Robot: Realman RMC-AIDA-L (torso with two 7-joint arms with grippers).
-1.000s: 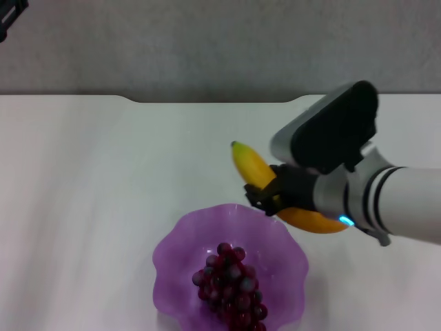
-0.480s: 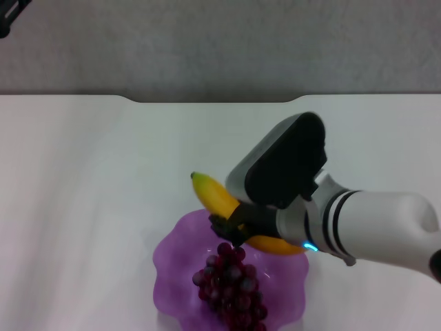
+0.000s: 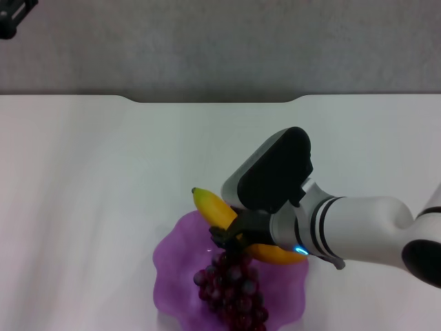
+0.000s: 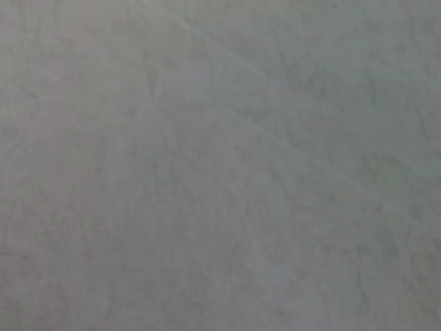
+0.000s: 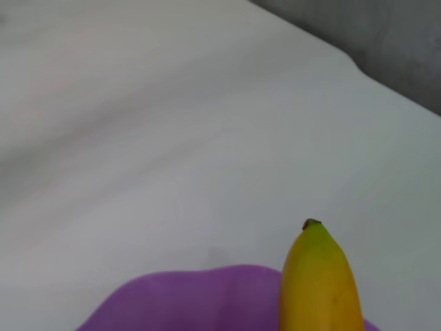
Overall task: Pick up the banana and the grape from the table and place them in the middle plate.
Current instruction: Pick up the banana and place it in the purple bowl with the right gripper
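Now the right gripper (image 3: 231, 238) pinches the banana (image 3: 215, 210) over the plate's (image 3: 172, 256) far rim, the green tip jutting beyond it — the placing step, I judge. The grape (image 3: 231, 289) lies in the plate. Next: lower beside the grape, then release. The left gripper (image 3: 14, 15) sits far from the plate — its fingers I cannot tell.

The right tool (image 3: 231, 238) hides the banana's (image 3: 212, 209) middle.
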